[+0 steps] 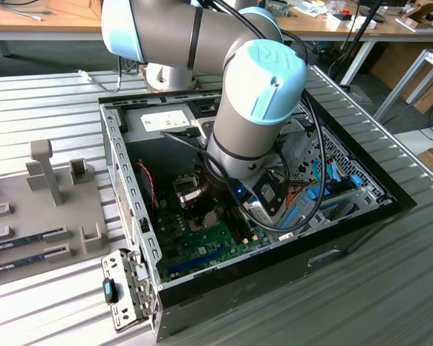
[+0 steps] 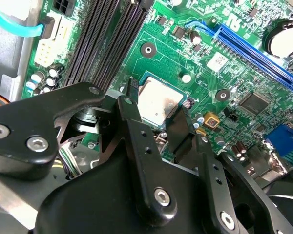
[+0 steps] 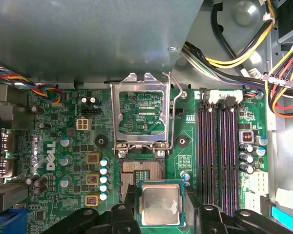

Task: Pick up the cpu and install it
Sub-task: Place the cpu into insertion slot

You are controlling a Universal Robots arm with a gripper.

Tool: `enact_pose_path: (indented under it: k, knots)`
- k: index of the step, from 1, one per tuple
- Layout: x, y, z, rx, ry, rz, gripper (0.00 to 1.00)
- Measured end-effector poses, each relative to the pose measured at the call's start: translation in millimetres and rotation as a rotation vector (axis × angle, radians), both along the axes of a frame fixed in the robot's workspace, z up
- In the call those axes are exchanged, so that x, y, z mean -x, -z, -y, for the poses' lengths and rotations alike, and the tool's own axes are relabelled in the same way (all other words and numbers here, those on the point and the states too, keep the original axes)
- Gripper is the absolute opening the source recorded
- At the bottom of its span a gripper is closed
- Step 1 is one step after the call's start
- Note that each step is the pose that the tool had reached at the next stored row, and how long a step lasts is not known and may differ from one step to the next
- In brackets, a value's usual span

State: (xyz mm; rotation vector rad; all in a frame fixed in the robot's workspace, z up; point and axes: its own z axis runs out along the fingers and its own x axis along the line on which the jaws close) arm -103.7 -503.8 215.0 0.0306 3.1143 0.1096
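Gripper (image 3: 159,197) pinches cpu (image 3: 159,205) by opposite edges; socket (image 3: 142,171) nearby, frame (image 3: 117,112) raised.

The exterior view looks obliquely down from well off at the open computer case (image 1: 130,187), mid-frame on the bench (image 1: 43,94). The first wrist view faces straight down and the second obliquely; both are close in and share the cpu (image 3: 160,204) (image 2: 158,103) and motherboard (image 3: 63,146) (image 2: 185,48).

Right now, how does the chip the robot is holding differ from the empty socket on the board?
The cpu has a smooth silver-grey top with a green rim; the socket shows a grid of fine contacts. The cpu is held between the jaws; the socket sits on the motherboard, its metal frame flipped open. Both are square.
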Motion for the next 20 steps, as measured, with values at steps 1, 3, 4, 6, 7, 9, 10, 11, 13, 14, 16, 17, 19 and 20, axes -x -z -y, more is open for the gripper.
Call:
enact_pose_path:
  k: [1, 3, 4, 6, 7, 9, 10, 11, 13, 14, 16, 17, 19, 20]
  knots:
    - [0.0, 0.1, 0.0, 0.0000, 0.000, 0.0000, 0.47]
    - [0.0, 0.4, 0.2, 0.0001, 0.000, 0.0000, 0.47]
    - [0.0, 0.5, 0.3, 0.0001, 0.000, 0.0000, 0.47]
    - [0.0, 1.2, 0.5, -0.0001, 0.000, 0.0000, 0.47]
    - [0.0, 1.3, 0.5, -0.0001, 0.000, 0.0000, 0.47]
    - [0.0, 1.8, 0.6, 0.0001, 0.000, 0.0000, 0.47]
    - [0.0, 2.2, 0.6, 0.0000, 0.000, 0.0000, 0.47]
    - [0.0, 2.7, 0.6, 0.0000, 0.000, 0.0000, 0.47]
    - [0.0, 3.5, 0.6, 0.0002, 0.000, 0.0000, 0.47]
    - [0.1, 4.2, 0.6, 0.0002, 0.000, 0.0000, 0.47]
    - [0.5, 4.8, 0.6, 0.0004, 0.000, -0.0001, 0.47]
    - [0.6, 4.9, 0.6, 0.0004, 0.000, -0.0001, 0.47]
    - [2.0, 5.1, -0.6, 0.0002, 0.000, 0.0001, 0.47]
    - [3.5, 5.1, -0.8, 0.0003, 0.000, 0.0001, 0.47]
